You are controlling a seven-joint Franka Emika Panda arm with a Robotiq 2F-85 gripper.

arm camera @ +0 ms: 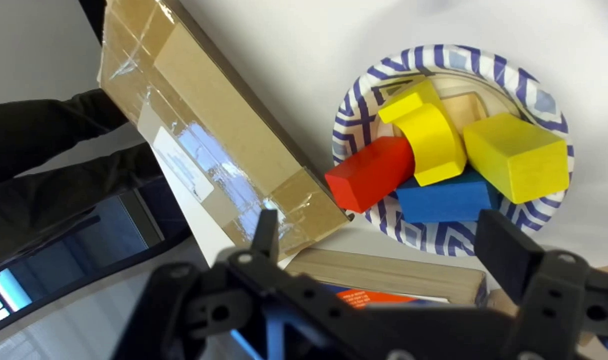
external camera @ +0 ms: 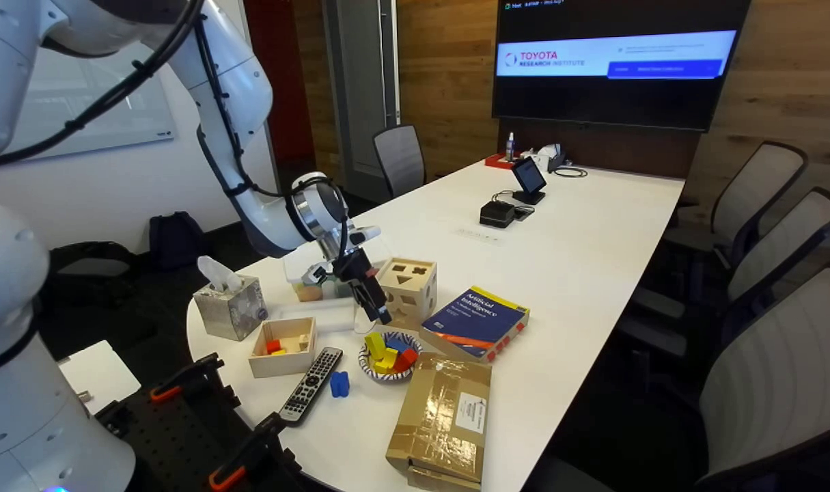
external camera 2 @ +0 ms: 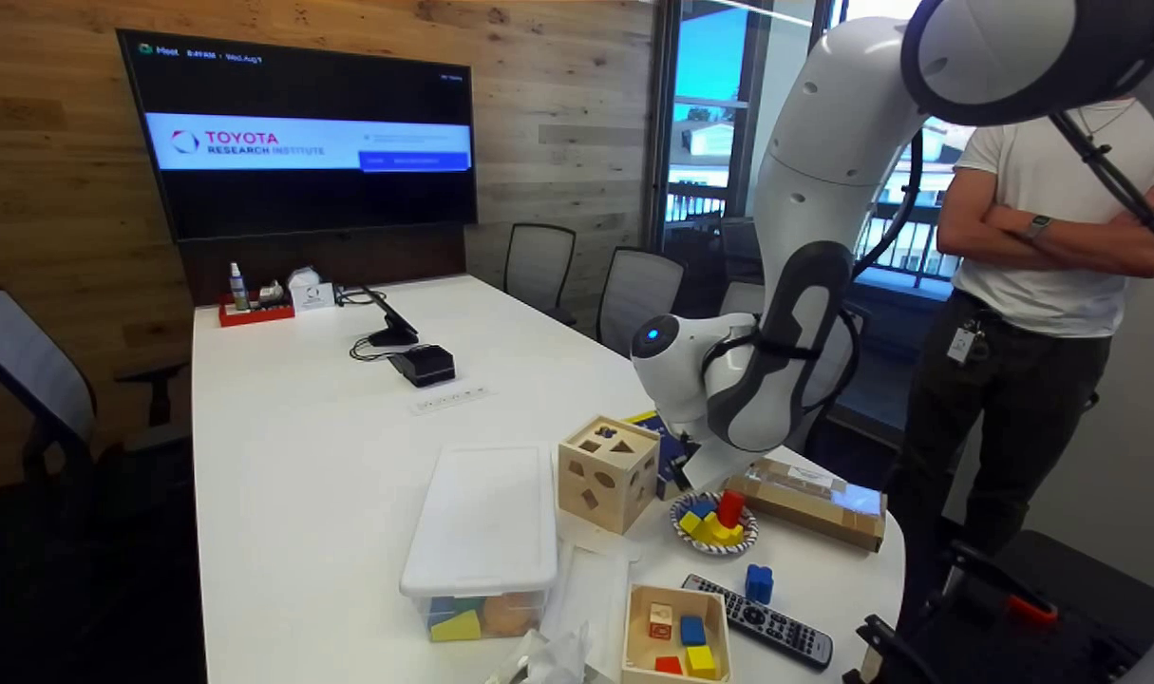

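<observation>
My gripper (arm camera: 376, 220) stands open, its two dark fingers wide apart with nothing between them. In an exterior view the gripper (external camera: 380, 312) points down, above and just behind a round paper bowl (external camera: 387, 376) with a blue-and-white pattern. Inside the bowl (arm camera: 414, 57), the wrist view shows a red block (arm camera: 371, 172), a yellow arched block (arm camera: 434, 140), a larger yellow block (arm camera: 519, 155), a blue block (arm camera: 444, 200) and a plain wooden piece (arm camera: 465, 110). Past the fingertips, the bowl's edge appears without visible contact. The fingers are hard to make out in the exterior view from the far side.
Beside the bowl lie a taped cardboard box (external camera: 442, 410) and a thick blue book (external camera: 476, 321). A wooden shape-sorter cube (external camera 2: 610, 472), lidded plastic bin (external camera 2: 486, 513), small wooden box (external camera: 281, 367), remote (external camera: 312, 386), blue block (external camera: 339, 384) and tissue box (external camera: 230, 311) surround it. A person (external camera 2: 1061, 228) stands nearby.
</observation>
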